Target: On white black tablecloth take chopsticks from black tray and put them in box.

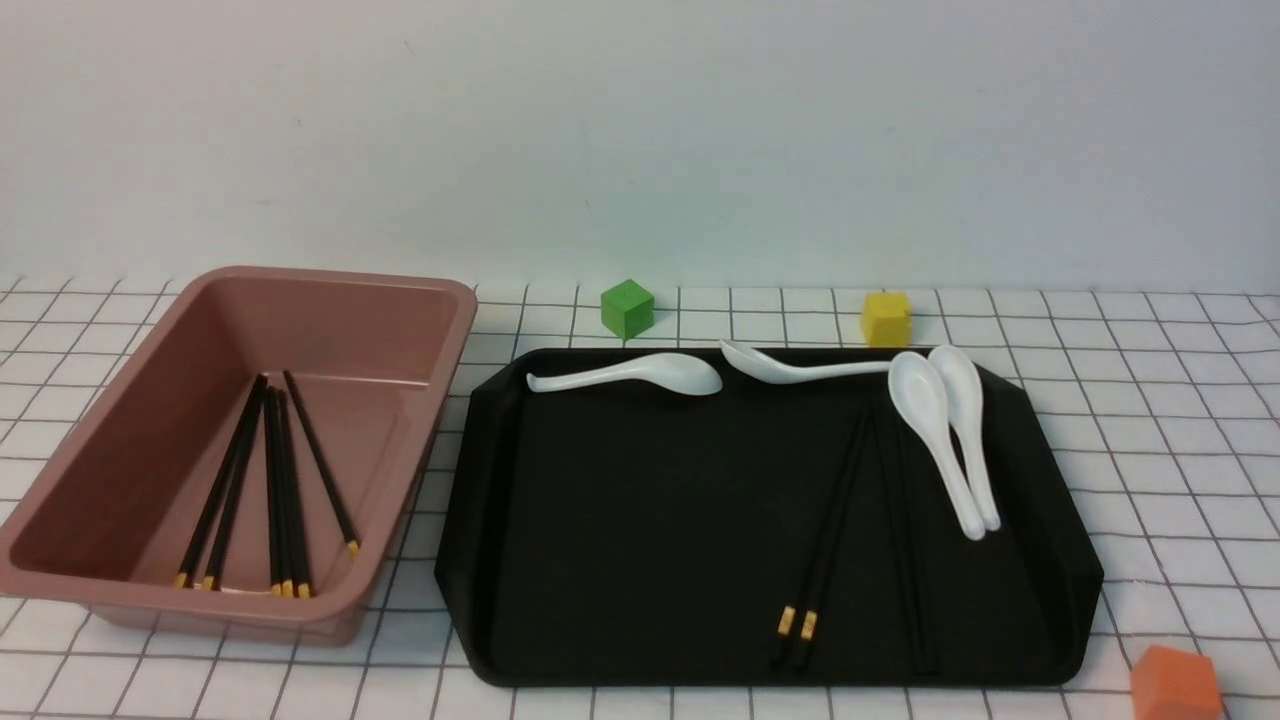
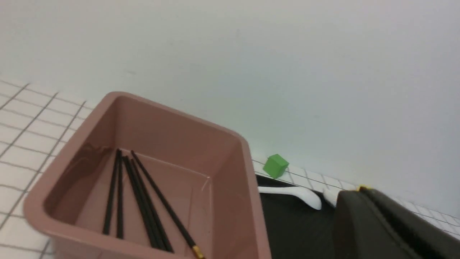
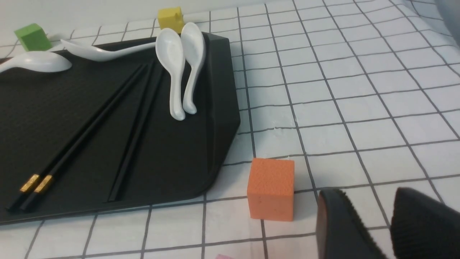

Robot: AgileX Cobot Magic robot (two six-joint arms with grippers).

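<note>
My left gripper (image 2: 391, 226) hangs just beside the box (image 2: 230, 144), its jaws pressed together on nothing, dark fingers low in my left wrist view. My right gripper (image 3: 390, 223) hovers over the tablecloth (image 3: 359, 90) with a narrow gap between its ribbed fingertips (image 3: 341, 223), nothing in it, near an orange cube (image 3: 271, 187). The white cloth with its thin black grid runs flat to a plain pale wall (image 1: 640, 130). A green cube (image 1: 627, 308) and a yellow cube (image 1: 886, 317) stand beyond the black tray (image 1: 650, 520). On the tray's right half lie chopsticks (image 1: 825, 540): a pair side by side, gold bands toward me, long axis running away from me and leaning slightly right, plus more dark sticks just beside them, hard to count. Four white spoons (image 1: 935, 430) sit along the tray's far and right parts. Inside the box, six more sticks (image 1: 270, 490) lie lengthwise, bands toward me, fanning out.
</note>
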